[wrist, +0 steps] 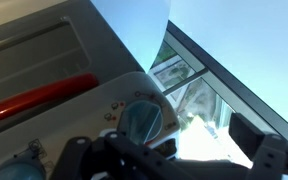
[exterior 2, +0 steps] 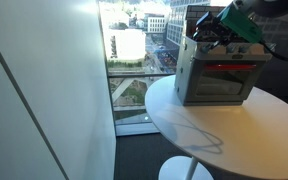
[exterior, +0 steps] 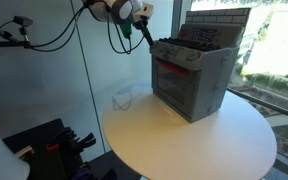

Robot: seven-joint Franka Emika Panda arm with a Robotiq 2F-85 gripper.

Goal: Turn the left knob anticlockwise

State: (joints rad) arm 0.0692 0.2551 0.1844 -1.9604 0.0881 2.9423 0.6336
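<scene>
The round white table [exterior: 184,140] is the largest thing in both exterior views. Most of its top is bare on the side the toy oven's front faces, and its curved rim runs well clear of that front. The grey toy oven [exterior: 199,85] stands toward the table's far part, its back and one side close to the rim. Beyond the oven the window [exterior 2: 129,50] looks down on a street. A plain wall panel stands to the oven's side, across the gap past the table edge.

The gripper [exterior: 139,33] hangs in the air at the oven's upper front corner, above the table, with free space below and beside it. In the wrist view its two fingers [wrist: 269,155] stand wide apart, released. They grasp nothing, and no contact with the oven shows.

The left knob [wrist: 142,120] sits at the end of the oven's dial row, next to the corner, near the red door handle [wrist: 39,100]. It lies just ahead of the spread fingers. In the exterior views it is too small to pick out.
</scene>
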